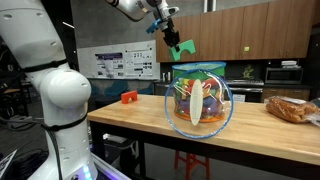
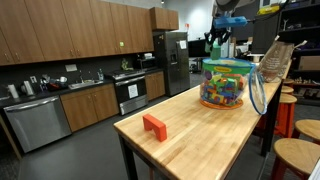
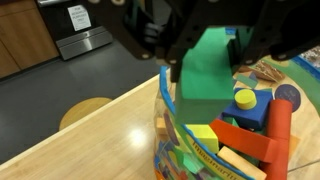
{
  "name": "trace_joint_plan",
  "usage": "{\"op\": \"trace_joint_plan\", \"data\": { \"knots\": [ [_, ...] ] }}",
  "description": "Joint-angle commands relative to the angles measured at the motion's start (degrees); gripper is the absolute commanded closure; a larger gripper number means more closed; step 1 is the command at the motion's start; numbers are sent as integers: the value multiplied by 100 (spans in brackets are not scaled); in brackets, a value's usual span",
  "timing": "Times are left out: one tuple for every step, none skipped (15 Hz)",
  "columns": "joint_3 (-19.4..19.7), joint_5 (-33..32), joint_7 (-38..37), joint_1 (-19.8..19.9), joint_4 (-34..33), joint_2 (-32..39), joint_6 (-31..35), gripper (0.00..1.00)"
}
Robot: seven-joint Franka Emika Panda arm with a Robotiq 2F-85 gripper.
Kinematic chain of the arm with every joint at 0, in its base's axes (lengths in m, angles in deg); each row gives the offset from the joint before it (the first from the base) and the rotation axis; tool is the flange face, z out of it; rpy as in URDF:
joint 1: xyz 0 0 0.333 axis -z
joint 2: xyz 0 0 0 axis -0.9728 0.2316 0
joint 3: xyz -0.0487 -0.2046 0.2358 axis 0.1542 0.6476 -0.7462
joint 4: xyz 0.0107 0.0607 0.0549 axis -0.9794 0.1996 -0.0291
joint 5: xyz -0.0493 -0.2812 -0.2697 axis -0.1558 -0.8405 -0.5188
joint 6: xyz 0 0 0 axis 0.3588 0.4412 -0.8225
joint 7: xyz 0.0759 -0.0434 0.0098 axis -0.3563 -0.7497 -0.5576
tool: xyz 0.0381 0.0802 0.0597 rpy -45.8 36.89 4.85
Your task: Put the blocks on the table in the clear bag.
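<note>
- Wrist view: fingers (image 3: 165, 40) clamped on the green block (image 3: 205, 80), held just above the open clear bag (image 3: 200, 150).
- Clear bag, toy-filled, stands on the tabletop (image 1: 130, 118) in both exterior views.
- Red-orange block (image 2: 153, 126) lies on the tabletop, well apart from the bag.

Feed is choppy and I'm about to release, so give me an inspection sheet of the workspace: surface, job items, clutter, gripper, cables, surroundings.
Surface: long light wooden butcher-block table, no spills seen.
Job's things: green toy block held over the open top of the large clear plastic bag with a teal rim, which has many coloured toys inside. Red-orange block lies on the table, apart from the bag. No yellow block seen on the table.
Clutter: brownish bread-like bundle on the table near the bag.
Grippers: gripper shut on the green block.
Cables: nothing seen on the table.
Surroundings: kitchen with stainless fridge; round wooden stools beside the table.
</note>
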Motion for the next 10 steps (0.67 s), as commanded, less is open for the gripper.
{"op": "trace_joint_plan", "data": {
  "knots": [
    [92,-121,-199,167,-138,61,-76,84],
    [125,-132,-227,216,-153,98,-73,84],
    [161,-131,-250,258,-157,121,-64,84],
    [198,-133,-286,302,-164,163,-58,84],
    [237,-131,-308,341,-149,209,-35,84],
    [272,-157,-337,384,-128,286,3,84],
    [304,-177,-374,417,-123,354,16,84],
    [335,-185,-417,437,-123,424,25,84],
    [358,-231,-481,456,-122,517,48,84],
    [391,-246,-531,466,-129,605,67,84]
  ]
}}
